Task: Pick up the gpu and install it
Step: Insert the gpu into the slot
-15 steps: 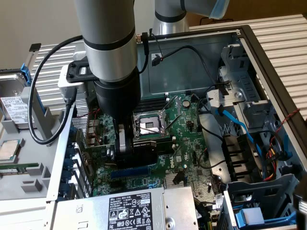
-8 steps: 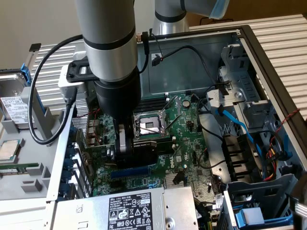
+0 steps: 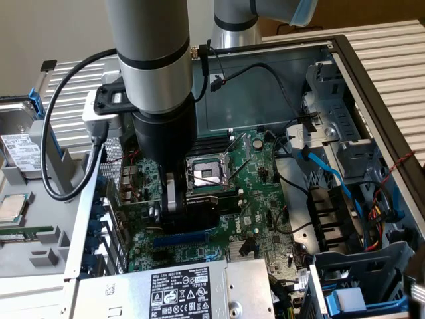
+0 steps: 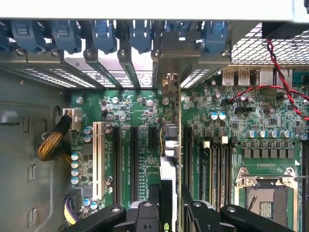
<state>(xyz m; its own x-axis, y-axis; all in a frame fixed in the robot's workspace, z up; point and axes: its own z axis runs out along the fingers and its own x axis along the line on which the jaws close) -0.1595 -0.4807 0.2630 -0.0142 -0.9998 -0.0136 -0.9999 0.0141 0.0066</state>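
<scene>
My gripper (image 3: pixel 176 199) hangs low inside an open computer case, over the green motherboard (image 3: pixel 262 199). It is shut on the gpu (image 3: pixel 209 205), whose black shroud juts out beside the fingers. In the wrist view the gpu (image 4: pixel 170 140) stands edge-on between my fingers (image 4: pixel 154 195), which press its two faces. Its silver end bracket (image 4: pixel 170 60) reaches the rear slot openings of the case. The card runs along the motherboard (image 4: pixel 135 104), in line with the black expansion slots (image 4: pixel 117 159). Whether its edge sits in a slot is hidden.
A CPU socket (image 3: pixel 209 174) lies just beyond the gripper. A grey power supply (image 3: pixel 166 289) borders the board. Blue cables (image 3: pixel 319 166) and drive bays fill the exterior view's right. Blue retention clips (image 4: pixel 104 34) line the rear wall. A red-black wire (image 4: pixel 280 72) crosses the ports.
</scene>
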